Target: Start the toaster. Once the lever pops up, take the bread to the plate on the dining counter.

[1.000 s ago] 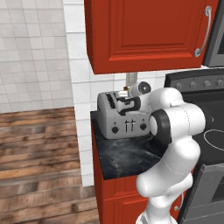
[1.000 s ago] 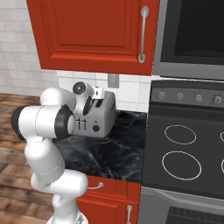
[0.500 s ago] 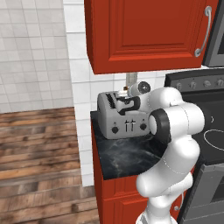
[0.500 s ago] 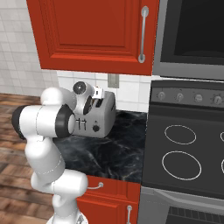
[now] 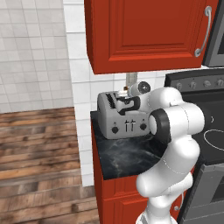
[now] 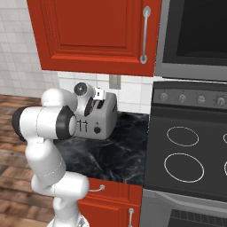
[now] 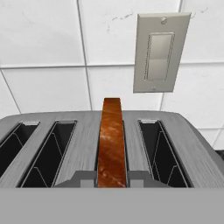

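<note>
Boxy silver-grey toaster [image 5: 124, 117] on black marble counter [image 5: 127, 153]; brown-crusted bread slice [image 7: 112, 142] stands upright, edge-on, in its third slot, long axis front-to-back. Jaws straddle the slice; opening indeterminate.

A kitchen corner with white tiled walls [image 5: 35, 57] and a wooden plank floor [image 5: 39, 162]. A red wall cabinet [image 5: 144, 33] with a silver handle [image 6: 144, 35] hangs above a narrow bench [image 6: 115, 150] topped in black, white-veined marble over red doors. A pale switch plate [image 7: 159, 52] sits on the tiles. To the right stands a black stove [image 6: 190, 155] with ring burners and a row of knobs.
</note>
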